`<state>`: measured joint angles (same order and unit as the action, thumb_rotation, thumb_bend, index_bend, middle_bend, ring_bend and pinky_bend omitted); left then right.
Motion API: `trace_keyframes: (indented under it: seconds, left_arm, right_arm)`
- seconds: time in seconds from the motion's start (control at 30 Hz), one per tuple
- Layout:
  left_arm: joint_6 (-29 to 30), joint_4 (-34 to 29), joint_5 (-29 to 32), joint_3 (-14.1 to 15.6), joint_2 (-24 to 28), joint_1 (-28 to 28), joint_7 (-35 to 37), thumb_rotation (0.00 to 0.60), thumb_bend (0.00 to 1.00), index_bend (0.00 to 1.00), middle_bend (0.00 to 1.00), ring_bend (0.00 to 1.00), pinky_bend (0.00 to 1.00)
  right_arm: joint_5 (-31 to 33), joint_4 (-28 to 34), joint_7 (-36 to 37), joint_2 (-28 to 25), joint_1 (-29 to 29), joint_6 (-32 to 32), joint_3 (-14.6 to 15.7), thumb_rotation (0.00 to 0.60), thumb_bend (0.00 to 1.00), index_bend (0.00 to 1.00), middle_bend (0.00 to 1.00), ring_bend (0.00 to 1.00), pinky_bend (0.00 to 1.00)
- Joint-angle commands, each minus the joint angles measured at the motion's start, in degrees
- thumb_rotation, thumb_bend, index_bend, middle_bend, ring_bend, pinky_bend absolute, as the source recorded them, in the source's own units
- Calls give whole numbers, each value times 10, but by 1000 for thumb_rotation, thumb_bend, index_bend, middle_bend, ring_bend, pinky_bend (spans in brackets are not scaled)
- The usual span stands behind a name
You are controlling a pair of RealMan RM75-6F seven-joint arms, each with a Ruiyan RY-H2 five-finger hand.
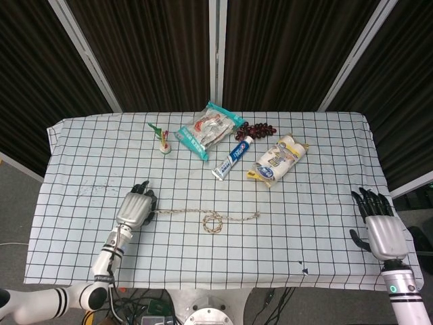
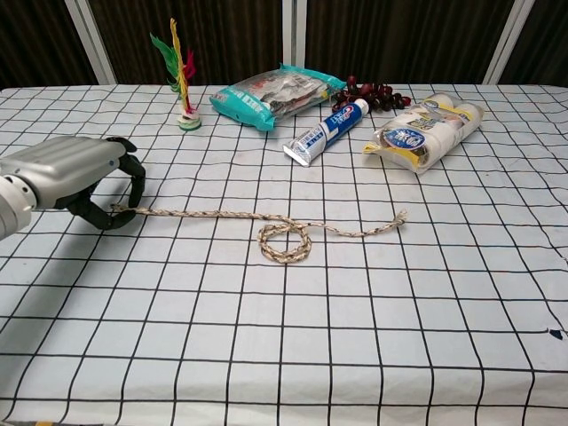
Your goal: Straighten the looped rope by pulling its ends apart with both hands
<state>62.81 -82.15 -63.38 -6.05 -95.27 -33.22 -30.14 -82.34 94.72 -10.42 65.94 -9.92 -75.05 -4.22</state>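
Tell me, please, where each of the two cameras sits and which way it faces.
Head view: high above the near table edge, looking steeply down at the whole table; shows the left hand at the rope end, and the right hand by the right edge.
Chest view: low at the near edge, facing across the table; shows only the left hand.
Shared: rope, left hand, toothpaste.
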Motion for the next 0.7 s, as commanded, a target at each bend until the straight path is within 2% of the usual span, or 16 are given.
trace_keyframes:
  seconds: [0.03, 0.2, 0.33, 0.53, 0.7]
  left_arm:
    - [1, 0, -2, 2, 0, 1, 2, 600, 416, 632, 332, 83, 176]
    - [0, 1, -3, 2, 1, 1, 2, 600, 418, 632, 333, 82, 176]
    - [0, 2, 0, -1, 2, 2, 3, 600, 418, 633, 333, 83, 176]
    - [0, 6, 0, -2, -1, 2, 6, 600, 418, 634, 332, 83, 176]
    - [-1, 10, -1, -3, -3, 2, 9, 600, 418, 634, 332, 83, 176]
  right_arm:
    - [-2, 6, -43, 33, -47, 64, 2, 600, 259, 0, 22, 0, 0]
    - [14, -9, -83, 90, -107, 132, -16, 600, 263, 4, 26, 0, 0]
    - [29, -22, -99, 130, -144, 168, -29, 600, 273, 52, 37, 0, 0]
    - [48, -48, -115, 175, -189, 203, -43, 600, 286, 116, 50, 0, 0]
    - [64, -66, -112, 204, -212, 227, -42, 600, 286, 156, 51, 0, 0]
